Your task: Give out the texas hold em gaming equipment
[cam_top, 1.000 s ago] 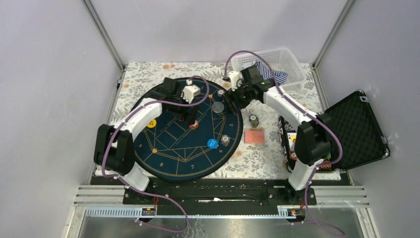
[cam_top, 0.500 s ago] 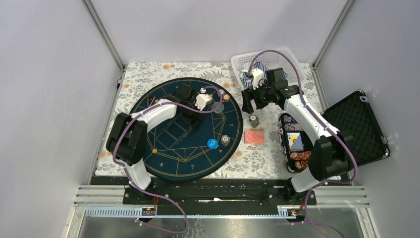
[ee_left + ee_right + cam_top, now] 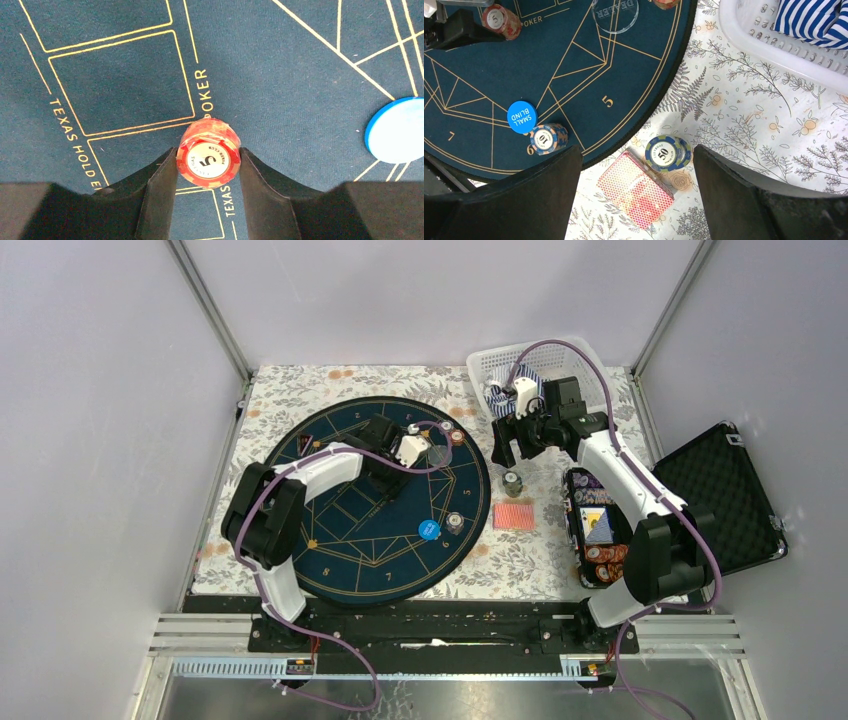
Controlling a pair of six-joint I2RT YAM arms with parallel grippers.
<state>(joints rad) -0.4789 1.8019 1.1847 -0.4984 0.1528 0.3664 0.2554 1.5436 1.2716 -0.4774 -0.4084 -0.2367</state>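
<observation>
Left tool (image 3: 388, 480) gripping a red chip stack (image 3: 210, 160) on the navy mat (image 3: 340, 550); right tool (image 3: 505, 450) open over the floral surface (image 3: 530, 560).

Top view: the left tool reaches down onto the mat's middle. The right tool hangs just beside the white basket (image 3: 590, 370), above the 50 chip stack (image 3: 512, 483), with the red-backed cards (image 3: 514, 515) nearer the arms. Left wrist: both fingers press the sides of the red chip stack, marked 5, standing on the mat beside the word POKER, with a blue disc (image 3: 397, 130) off to the right. Right wrist: fingers spread wide with nothing between them; below, the 50 chip stack stands just beside the cards, both off the mat.
</observation>
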